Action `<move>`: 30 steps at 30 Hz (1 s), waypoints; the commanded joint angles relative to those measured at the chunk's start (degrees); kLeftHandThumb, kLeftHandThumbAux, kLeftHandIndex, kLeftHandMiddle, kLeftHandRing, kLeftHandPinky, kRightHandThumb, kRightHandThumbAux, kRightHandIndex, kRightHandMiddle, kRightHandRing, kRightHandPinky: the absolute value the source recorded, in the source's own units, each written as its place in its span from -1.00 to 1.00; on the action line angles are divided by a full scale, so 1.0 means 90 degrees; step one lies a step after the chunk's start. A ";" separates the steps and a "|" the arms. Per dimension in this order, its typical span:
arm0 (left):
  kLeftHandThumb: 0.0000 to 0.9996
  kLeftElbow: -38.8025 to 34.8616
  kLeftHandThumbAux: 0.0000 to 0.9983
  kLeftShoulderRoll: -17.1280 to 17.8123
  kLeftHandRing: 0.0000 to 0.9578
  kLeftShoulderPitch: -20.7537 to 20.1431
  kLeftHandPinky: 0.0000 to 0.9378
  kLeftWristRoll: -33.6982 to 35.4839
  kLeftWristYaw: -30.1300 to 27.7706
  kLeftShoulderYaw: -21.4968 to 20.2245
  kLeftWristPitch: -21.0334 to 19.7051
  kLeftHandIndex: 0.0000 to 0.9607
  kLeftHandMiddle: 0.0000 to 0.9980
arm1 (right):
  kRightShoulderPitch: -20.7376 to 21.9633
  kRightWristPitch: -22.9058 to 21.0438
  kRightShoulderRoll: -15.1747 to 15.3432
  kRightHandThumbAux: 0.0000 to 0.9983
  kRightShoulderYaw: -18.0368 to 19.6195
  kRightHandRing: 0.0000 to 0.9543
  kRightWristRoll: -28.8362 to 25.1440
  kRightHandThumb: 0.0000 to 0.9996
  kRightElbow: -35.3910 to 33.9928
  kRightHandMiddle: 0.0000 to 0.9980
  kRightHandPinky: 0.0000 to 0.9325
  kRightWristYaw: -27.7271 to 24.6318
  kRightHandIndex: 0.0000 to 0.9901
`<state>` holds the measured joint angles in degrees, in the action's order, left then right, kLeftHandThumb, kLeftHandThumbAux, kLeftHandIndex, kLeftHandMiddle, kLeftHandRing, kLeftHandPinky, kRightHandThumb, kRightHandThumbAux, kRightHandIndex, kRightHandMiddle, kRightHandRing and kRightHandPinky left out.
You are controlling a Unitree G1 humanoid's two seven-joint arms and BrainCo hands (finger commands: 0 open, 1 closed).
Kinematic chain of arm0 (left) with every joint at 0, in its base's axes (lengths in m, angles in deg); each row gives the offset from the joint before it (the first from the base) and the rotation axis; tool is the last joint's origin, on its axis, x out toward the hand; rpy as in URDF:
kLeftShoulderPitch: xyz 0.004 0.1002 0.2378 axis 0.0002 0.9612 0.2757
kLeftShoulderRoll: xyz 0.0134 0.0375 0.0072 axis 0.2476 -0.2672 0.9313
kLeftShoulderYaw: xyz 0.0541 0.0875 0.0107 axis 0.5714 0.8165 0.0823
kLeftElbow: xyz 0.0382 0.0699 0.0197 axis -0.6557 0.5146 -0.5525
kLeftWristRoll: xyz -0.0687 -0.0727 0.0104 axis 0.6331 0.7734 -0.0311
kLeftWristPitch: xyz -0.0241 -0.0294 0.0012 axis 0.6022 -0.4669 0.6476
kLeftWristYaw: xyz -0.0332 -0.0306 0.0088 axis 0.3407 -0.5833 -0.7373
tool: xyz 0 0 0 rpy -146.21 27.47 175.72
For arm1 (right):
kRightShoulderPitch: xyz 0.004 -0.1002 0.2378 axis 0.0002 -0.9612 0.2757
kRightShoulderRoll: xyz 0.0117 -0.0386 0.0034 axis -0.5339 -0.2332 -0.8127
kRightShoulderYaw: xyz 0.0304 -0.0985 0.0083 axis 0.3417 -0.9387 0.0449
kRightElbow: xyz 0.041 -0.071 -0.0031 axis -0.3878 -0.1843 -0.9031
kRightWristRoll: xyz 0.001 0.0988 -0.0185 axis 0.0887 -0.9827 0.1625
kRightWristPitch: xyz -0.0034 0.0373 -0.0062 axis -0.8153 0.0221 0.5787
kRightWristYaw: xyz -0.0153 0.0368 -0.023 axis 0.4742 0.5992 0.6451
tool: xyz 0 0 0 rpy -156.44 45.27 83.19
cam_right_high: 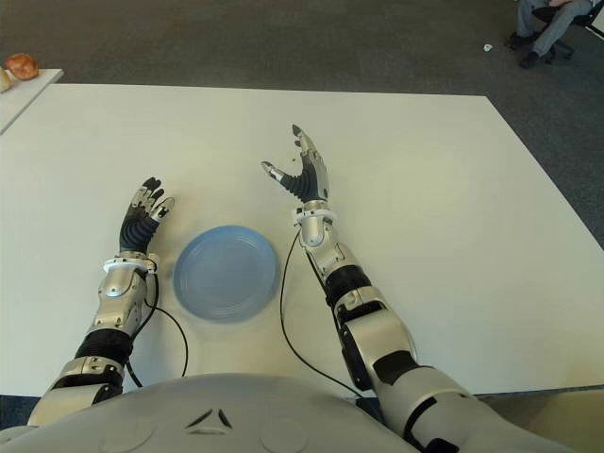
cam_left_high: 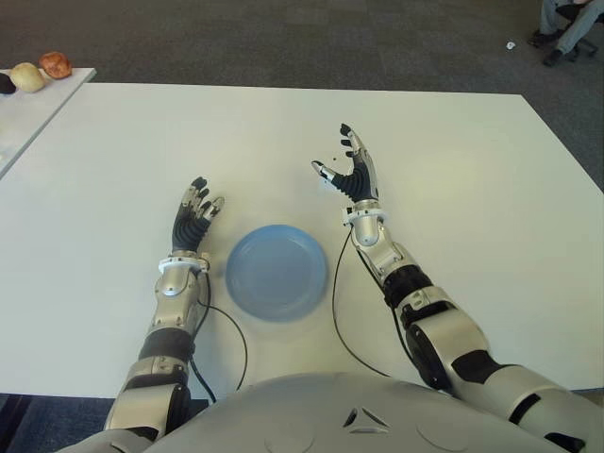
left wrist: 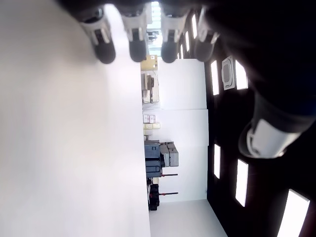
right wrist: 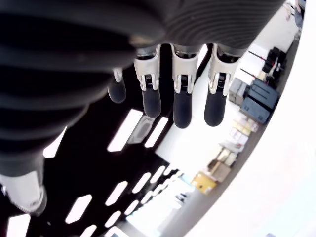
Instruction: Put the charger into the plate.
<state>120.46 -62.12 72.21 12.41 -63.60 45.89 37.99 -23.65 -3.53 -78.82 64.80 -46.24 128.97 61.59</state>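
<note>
A round blue plate (cam_left_high: 276, 272) lies empty on the white table (cam_left_high: 472, 189), close to my body. My left hand (cam_left_high: 200, 209) shows just left of the plate, fingers stretched forward and relaxed, holding nothing. My right hand (cam_left_high: 340, 162) is raised beyond the plate's right rim, palm turned inward, thumb and fingers spread apart. Its wrist view shows straight fingers (right wrist: 180, 101) with nothing between them. I cannot make out the charger plainly in any view; only a tiny dark speck (cam_left_high: 337, 159) shows between the right thumb and fingers.
A second white table (cam_left_high: 28, 113) stands at the far left with several round food items (cam_left_high: 42, 71). A seated person's legs (cam_left_high: 564, 24) show at the far right on the carpet. Thin black cables (cam_left_high: 336, 311) trail from both wrists.
</note>
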 commanded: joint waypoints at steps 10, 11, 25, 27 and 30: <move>-1.00 0.0445 0.15 -0.0277 -0.88 0.0494 -0.89 -0.0054 -0.0007 0.0126 -0.0518 -1.00 -0.85 | 0.1453 -0.0985 0.0266 -0.07 -0.1003 -0.97 0.0884 -0.36 0.1779 -0.98 -0.94 0.0186 -0.99; -1.00 0.0431 0.15 -0.0276 -0.88 0.0506 -0.90 -0.0053 -0.0012 0.0130 -0.0520 -1.00 -0.85 | 0.1512 -0.1062 0.0293 -0.08 -0.1079 -0.98 0.0939 -0.37 0.1824 -0.99 -0.95 0.0097 -0.99; -1.00 0.0234 0.16 -0.0269 -0.89 0.0642 -0.90 -0.0033 -0.0043 0.0163 -0.0565 -1.00 -0.85 | 0.1761 -0.1211 0.0439 -0.20 -0.1655 -1.00 0.1141 -0.45 0.2085 -1.00 -1.00 -0.0692 -1.00; -1.00 0.0177 0.16 -0.0266 -0.89 0.0674 -0.90 -0.0027 -0.0052 0.0166 -0.0582 -1.00 -0.85 | 0.1773 -0.1175 0.0451 -0.21 -0.1697 -1.00 0.1148 -0.45 0.2102 -1.00 -1.00 -0.0766 -1.00; -1.00 0.0075 0.16 -0.0256 -0.90 0.0732 -0.91 -0.0023 -0.0067 0.0175 -0.0616 -1.00 -0.86 | 0.1796 -0.1052 0.0492 -0.21 -0.1789 -1.00 0.1166 -0.47 0.2154 -1.00 -1.00 -0.0961 -1.00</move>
<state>118.19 -62.30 73.68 12.47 -63.55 46.44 37.60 -8.16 -14.09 -74.73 49.59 -36.35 147.44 54.87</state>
